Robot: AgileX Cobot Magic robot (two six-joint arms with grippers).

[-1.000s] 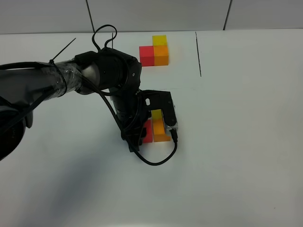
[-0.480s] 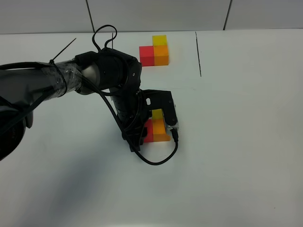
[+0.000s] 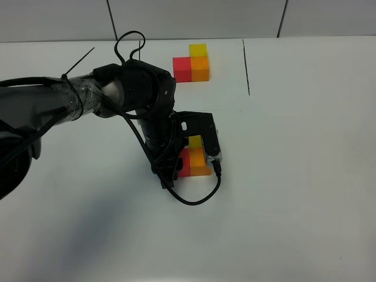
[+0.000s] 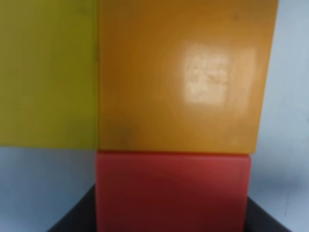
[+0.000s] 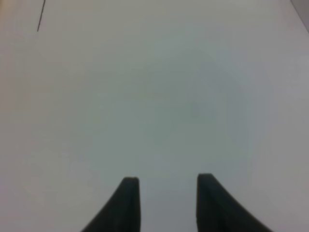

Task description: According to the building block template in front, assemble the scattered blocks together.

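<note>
- Since a second ago the red block (image 3: 184, 163) has closed up against the orange block (image 3: 200, 160); the yellow block (image 3: 194, 141) adjoins, matching the template (image 3: 193, 63) farther back.
- The left hand (image 3: 176, 170) is closed on the red block, pressing it home.
- The right hand (image 5: 164, 186) hangs over bare worktop (image 3: 294, 176), empty, tips apart though reportedly shut.

scattered blocks (image 3: 194, 160): red, orange, yellow | template (image 3: 192, 62): red, orange, yellow | table (image 3: 294, 176): white

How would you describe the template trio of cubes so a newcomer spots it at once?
Look along the far edge of the white table, left of the thin black line. The template sits there alone, well clear of the arm; the other trio lies under the left gripper.
</note>
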